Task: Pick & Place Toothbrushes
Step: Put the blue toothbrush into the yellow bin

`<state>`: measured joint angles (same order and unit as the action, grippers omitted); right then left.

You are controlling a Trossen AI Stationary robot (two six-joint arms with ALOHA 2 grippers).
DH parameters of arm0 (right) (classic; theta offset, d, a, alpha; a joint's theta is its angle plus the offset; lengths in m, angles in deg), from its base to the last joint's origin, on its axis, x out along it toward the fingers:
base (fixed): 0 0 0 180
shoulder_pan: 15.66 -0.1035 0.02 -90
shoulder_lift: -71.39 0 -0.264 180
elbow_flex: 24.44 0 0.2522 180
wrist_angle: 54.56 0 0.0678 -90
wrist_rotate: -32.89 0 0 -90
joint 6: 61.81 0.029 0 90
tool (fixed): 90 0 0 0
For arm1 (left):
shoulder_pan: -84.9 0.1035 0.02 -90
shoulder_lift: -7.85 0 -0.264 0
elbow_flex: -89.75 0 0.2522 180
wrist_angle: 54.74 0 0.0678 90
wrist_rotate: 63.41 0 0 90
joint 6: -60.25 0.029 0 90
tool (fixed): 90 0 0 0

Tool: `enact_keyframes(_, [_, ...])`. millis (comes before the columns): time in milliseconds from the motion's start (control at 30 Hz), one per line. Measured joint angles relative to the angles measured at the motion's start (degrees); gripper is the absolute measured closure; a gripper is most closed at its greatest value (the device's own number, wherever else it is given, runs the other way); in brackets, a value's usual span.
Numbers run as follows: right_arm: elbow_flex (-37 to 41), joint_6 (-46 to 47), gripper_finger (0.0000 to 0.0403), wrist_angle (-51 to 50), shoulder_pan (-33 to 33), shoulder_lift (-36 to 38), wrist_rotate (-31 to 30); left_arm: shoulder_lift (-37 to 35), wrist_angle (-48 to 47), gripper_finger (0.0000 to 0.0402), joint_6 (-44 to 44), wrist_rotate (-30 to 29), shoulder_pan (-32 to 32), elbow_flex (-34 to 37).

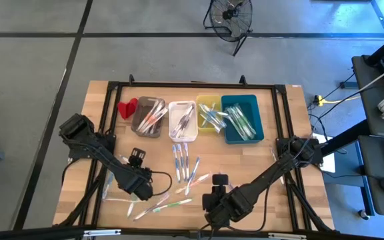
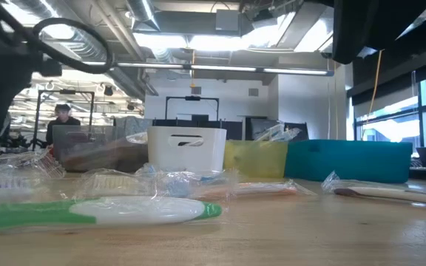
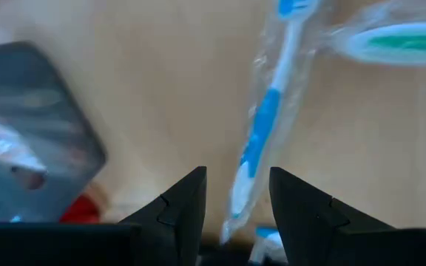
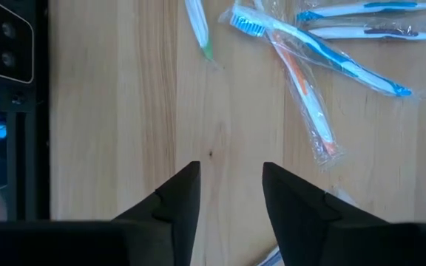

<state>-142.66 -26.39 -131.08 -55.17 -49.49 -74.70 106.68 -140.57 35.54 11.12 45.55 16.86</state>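
Note:
Wrapped toothbrushes (image 1: 179,160) lie scattered flat on the near half of the wooden table, and more lie in the bins at the far side. My left gripper (image 1: 141,190) (image 3: 237,177) is open, low over a blue-and-white toothbrush (image 3: 261,133). The toothbrush's handle end shows between the fingers, narrower than the gap, and no touch shows. My right gripper (image 1: 217,208) (image 4: 231,174) is open over bare wood by the near edge. A blue toothbrush (image 4: 324,52) and an orange one (image 4: 305,103) lie beyond its fingers. A green-and-white toothbrush (image 2: 87,212) lies closest in the low view.
A grey bin (image 1: 149,117), a white bin (image 1: 183,120), a yellow bin (image 1: 209,113) and a teal bin (image 1: 242,119) stand in a row at the far side. A small red object (image 1: 127,107) lies left of them. A black frame rail (image 4: 39,111) runs beside my right gripper. A person (image 2: 63,118) sits in the room beyond.

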Motion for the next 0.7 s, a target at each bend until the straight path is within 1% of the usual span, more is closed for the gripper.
enact_keyframes(67, [0.0, 0.0, 0.0258, 0.2, 0.0, 0.0, 0.0, -0.5, 2.8, 0.0258, 0.1, 0.1, -0.4, 1.6])
enact_keyframes(167, [0.0, 0.0, 0.0262, 0.3, 0.0, 0.0, -0.3, -2.0, 6.6, 0.0258, 1.0, 2.9, -0.6, 4.5])
enact_keyframes(267, [0.0, -0.3, 0.0266, 0.9, 0.0, 0.0, -1.7, -4.4, 7.9, 0.0258, 0.0, 3.0, -0.6, 6.5])
enact_keyframes(400, [0.0, -0.3, 0.0273, 1.7, 0.1, 0.0, -2.0, -7.3, 10.3, 0.0258, 0.0, 3.1, -0.5, 8.9])
enact_keyframes(500, [0.0, -0.5, 0.0278, 2.0, 0.1, 0.0, -2.1, -8.7, 11.5, 0.0258, 0.6, 4.4, 0.5, 11.2])
enact_keyframes(600, [0.0, -0.5, 0.0283, 2.3, 0.1, 0.0, -2.1, -9.1, 13.5, 0.0258, 1.0, 7.3, 2.3, 13.8])
enact_keyframes(700, [0.0, -0.5, 0.0288, 2.2, 0.1, 0.0, -2.1, -9.1, 17.3, 0.0258, 2.6, 7.7, 3.9, 16.0])
